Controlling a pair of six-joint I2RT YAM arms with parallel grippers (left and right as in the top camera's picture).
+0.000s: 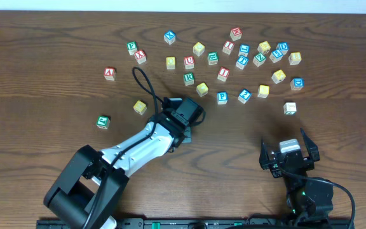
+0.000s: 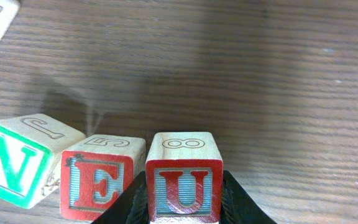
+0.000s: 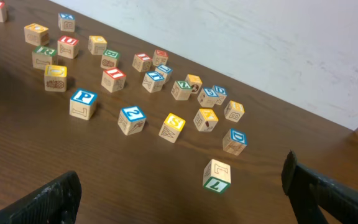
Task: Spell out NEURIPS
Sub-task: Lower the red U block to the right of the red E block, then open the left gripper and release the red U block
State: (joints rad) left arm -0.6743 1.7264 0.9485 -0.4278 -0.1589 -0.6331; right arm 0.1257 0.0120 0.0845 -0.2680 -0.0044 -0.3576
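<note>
Closest in, on the left wrist view, the red U cube [image 2: 183, 186] is clamped by the left gripper [image 2: 183, 211]. One dark finger is pressed to each side, and the letter face is turned towards the camera. Whether its underside is down on the table [image 2: 272, 93] cannot be told. Just beside it on its left the red E cube [image 2: 98, 180] is seen, standing square. Next along, the green N cube [image 2: 14, 163] is set a little askew, with a corner close against the E. So N, E, U can be read in a row.

Over on the other side, the right gripper [image 1: 290, 152] is parked near the table's front edge. Its fingers are spread wide and nothing is caught between them.

Beyond it the loose cubes are scattered. A green-edged cube [image 3: 217, 175] is met first. Past that the yellow S cube [image 3: 172, 126] and the blue P cube [image 3: 83, 102] are found, with a blue-topped cube [image 3: 132, 119] between them. Farther back the red I cube [image 3: 113, 79] is spotted, then the green R cube [image 3: 43, 56]. A second red U cube [image 3: 68, 46] lies just beyond the R.
</note>
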